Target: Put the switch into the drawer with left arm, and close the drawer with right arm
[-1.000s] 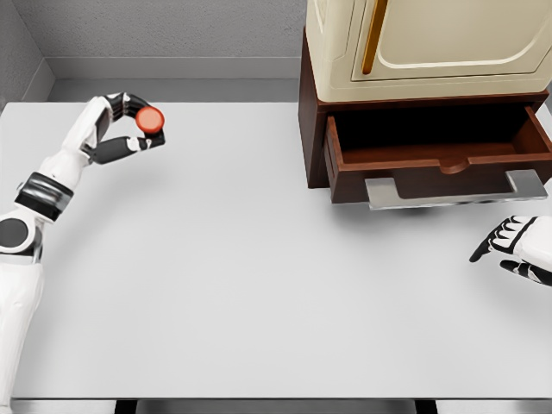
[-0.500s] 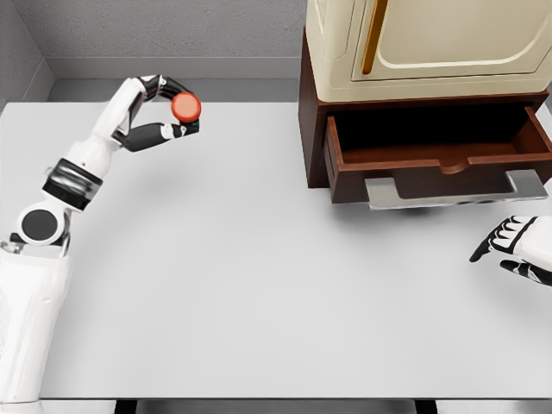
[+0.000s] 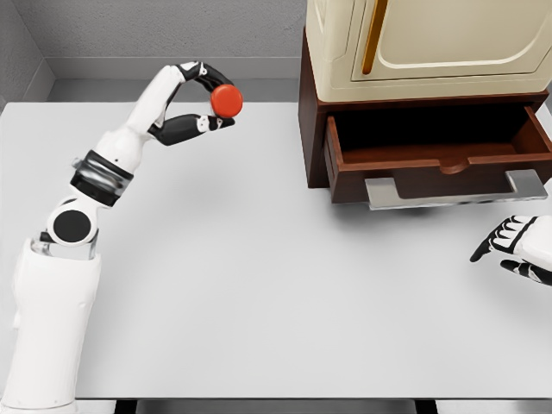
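The switch [image 3: 227,101] is a small red round disc, pinched between the thumb and fingers of my left hand [image 3: 211,99], held up above the table's far left-centre. To its right stands a brown cabinet with its drawer [image 3: 440,158] pulled open; the inside looks dark and bare, and a grey handle [image 3: 455,191] runs along its front. The switch is still well left of the drawer. My right hand [image 3: 516,247] rests low at the right edge, below the drawer front, fingers relaxed and holding nothing.
A cream cabinet [image 3: 429,45] with a gold door handle sits on top of the brown drawer unit. The white table [image 3: 259,285] spreads out in front; grey walls close off the back and left.
My left arm has swung up and to the right, carrying the red switch closer to the cabinet. The right hand and the drawer have not moved.
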### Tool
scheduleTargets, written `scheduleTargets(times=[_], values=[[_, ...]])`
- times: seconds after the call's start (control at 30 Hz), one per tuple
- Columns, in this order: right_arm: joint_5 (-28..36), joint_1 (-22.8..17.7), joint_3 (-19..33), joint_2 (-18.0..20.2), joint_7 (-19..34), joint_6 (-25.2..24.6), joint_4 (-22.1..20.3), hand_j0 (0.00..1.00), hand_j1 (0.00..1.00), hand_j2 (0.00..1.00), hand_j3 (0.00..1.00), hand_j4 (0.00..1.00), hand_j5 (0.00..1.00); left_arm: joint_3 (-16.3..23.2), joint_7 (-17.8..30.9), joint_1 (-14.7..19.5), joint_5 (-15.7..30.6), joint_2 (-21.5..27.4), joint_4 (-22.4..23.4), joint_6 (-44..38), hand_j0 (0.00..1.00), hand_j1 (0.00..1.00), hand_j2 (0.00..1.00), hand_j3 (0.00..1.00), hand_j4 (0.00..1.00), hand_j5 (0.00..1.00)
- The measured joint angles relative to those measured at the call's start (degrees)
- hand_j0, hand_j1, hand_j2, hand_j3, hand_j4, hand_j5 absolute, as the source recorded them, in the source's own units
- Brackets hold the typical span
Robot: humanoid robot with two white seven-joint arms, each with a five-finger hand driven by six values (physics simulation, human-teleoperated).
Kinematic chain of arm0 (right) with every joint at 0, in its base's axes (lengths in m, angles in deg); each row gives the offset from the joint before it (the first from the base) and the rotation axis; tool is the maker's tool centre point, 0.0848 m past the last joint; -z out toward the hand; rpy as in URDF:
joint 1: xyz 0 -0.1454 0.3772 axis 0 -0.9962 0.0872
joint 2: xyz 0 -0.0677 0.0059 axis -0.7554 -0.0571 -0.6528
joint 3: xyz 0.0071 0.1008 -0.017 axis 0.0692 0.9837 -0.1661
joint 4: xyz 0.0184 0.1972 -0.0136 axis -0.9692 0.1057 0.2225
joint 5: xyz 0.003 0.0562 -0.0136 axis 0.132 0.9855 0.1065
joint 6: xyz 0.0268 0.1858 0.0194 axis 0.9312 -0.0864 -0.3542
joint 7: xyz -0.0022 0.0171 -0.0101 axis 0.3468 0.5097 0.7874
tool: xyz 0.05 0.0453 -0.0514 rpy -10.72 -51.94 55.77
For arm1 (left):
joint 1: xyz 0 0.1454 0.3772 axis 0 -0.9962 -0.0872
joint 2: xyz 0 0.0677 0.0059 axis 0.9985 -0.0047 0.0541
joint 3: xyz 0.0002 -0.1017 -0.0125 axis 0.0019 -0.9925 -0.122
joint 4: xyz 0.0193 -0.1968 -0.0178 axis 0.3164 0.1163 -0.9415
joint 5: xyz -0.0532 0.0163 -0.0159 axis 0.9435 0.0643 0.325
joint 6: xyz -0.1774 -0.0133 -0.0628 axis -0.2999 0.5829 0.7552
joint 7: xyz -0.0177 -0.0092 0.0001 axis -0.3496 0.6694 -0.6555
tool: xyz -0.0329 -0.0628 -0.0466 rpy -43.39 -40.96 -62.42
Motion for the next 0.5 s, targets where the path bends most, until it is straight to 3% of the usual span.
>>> scheduleTargets(times=[0.3, 0.5], values=[[0.1, 0.0, 0.0, 0.0, 0.0, 0.0, 0.1, 0.6, 0.6, 0.6, 0.6, 0.6, 0.6, 0.4, 0.0, -0.1, -9.3, -5.1, -3.8, 0.1, 0.36, 0.36, 0.36, 0.36, 0.36, 0.36], [0.1, 0.0, 0.0, 0.0, 0.0, 0.0, 0.1, 0.6, 0.6, 0.6, 0.6, 0.6, 0.6, 1.6, 0.0, 0.0, -15.3, -6.0, -5.5, 0.2, 0.36, 0.36, 0.36, 0.36, 0.36, 0.36]])
